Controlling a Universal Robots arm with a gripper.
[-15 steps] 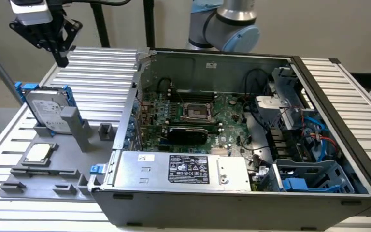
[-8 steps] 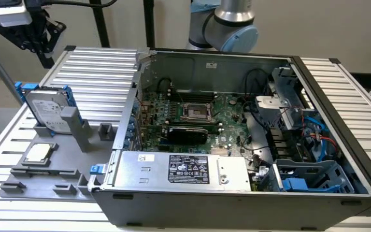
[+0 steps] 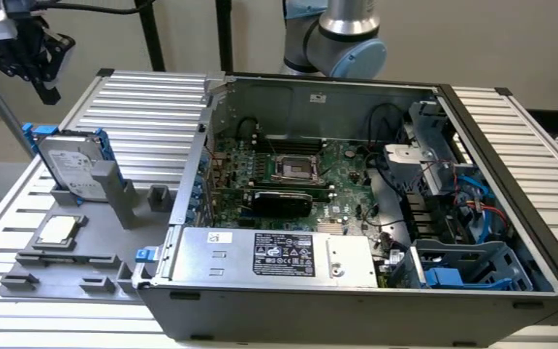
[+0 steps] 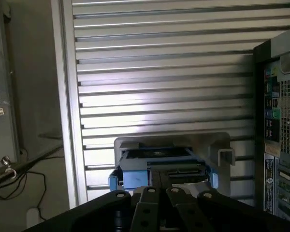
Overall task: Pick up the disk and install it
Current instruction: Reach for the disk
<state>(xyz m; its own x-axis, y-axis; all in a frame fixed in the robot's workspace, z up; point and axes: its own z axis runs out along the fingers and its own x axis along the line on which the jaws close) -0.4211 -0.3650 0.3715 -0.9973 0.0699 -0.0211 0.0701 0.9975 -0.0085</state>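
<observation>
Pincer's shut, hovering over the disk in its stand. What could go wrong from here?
1. The pincer is shut above the disk; lowered like this, it would probably strike the disk's top edge instead of straddling it.
2. The disk stands upright in a narrow grey stand; an off-centre grip might tilt or jam it coming out.
3. Cables run beside the blue cage in the case; they could snag the disk.

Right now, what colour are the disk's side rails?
The disk has bright blue rails, clearest in exterior view.
</observation>
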